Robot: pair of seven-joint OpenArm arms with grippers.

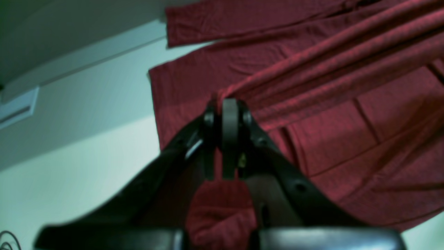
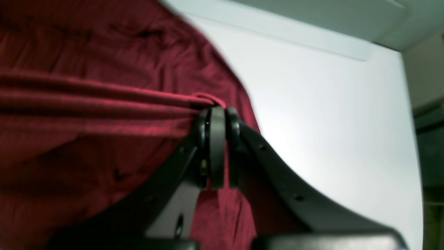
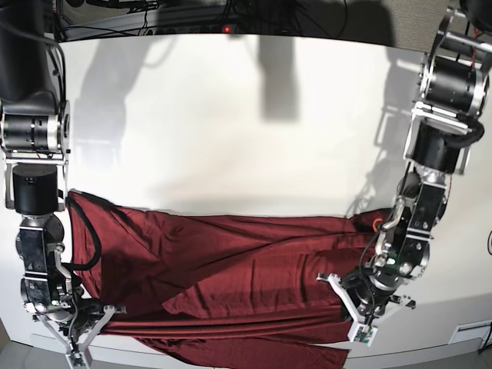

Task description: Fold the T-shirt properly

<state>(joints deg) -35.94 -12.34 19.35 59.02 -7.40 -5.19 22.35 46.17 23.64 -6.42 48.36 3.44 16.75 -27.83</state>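
Observation:
The T-shirt [image 3: 231,269], dark red and wrinkly, lies across the near part of the white table [image 3: 231,115]. One edge of it is pulled up into a taut band between both grippers. My left gripper [image 3: 355,311] is on the right in the base view, and my right gripper [image 3: 81,327] is on the left. In the left wrist view the left gripper [image 1: 227,104] is shut on a bunched fold of the T-shirt [image 1: 329,139]. In the right wrist view the right gripper [image 2: 218,111] is shut on a fold of the T-shirt [image 2: 86,139], with cloth hanging between its fingers.
Bare white tabletop [image 2: 329,121] stretches behind the shirt to the far edge, where dark cables [image 3: 192,27] run. A sleeve [image 1: 242,21] lies flat toward the table's edge. The near table edge is just below both grippers.

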